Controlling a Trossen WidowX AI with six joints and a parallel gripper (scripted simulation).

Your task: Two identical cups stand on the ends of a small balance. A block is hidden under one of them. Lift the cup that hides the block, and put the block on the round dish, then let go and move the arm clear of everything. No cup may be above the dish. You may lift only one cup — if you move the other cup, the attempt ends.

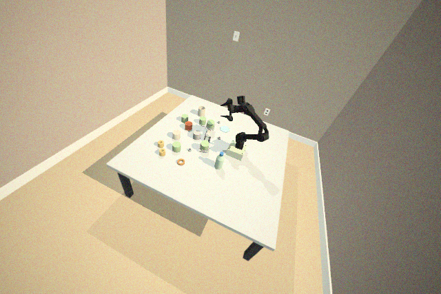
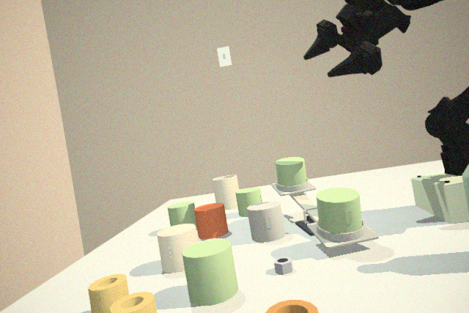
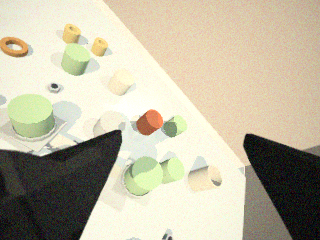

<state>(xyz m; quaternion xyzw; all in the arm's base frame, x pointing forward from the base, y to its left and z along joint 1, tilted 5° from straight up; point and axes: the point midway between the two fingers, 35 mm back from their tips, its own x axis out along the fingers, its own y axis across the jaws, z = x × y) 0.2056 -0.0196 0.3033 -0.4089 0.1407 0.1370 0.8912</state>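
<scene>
Two identical green cups stand on the pans of the balance. The near cup (image 1: 204, 145) (image 2: 338, 211) (image 3: 31, 116) is on the lower pan, close above the table. The far cup (image 1: 211, 123) (image 2: 291, 171) (image 3: 143, 176) is on the pan that stands visibly higher. No block shows; the cups hide what is under them. The round dish (image 1: 224, 129) is pale blue, lies beside the balance on the arm's side, and has no cup above it. My gripper (image 1: 221, 110) (image 2: 316, 67) (image 3: 182, 137) is wide open and empty, high above the table and both cups.
Loose green, cream, grey (image 2: 266, 222) and red cylinders (image 2: 210, 221) (image 3: 150, 122) stand beside the balance, some close to the far cup. Two yellow hollow cylinders, an orange ring (image 3: 15, 53) and small nuts (image 2: 283, 266) lie farther out. A bottle (image 1: 218, 162) stands near the arm's base.
</scene>
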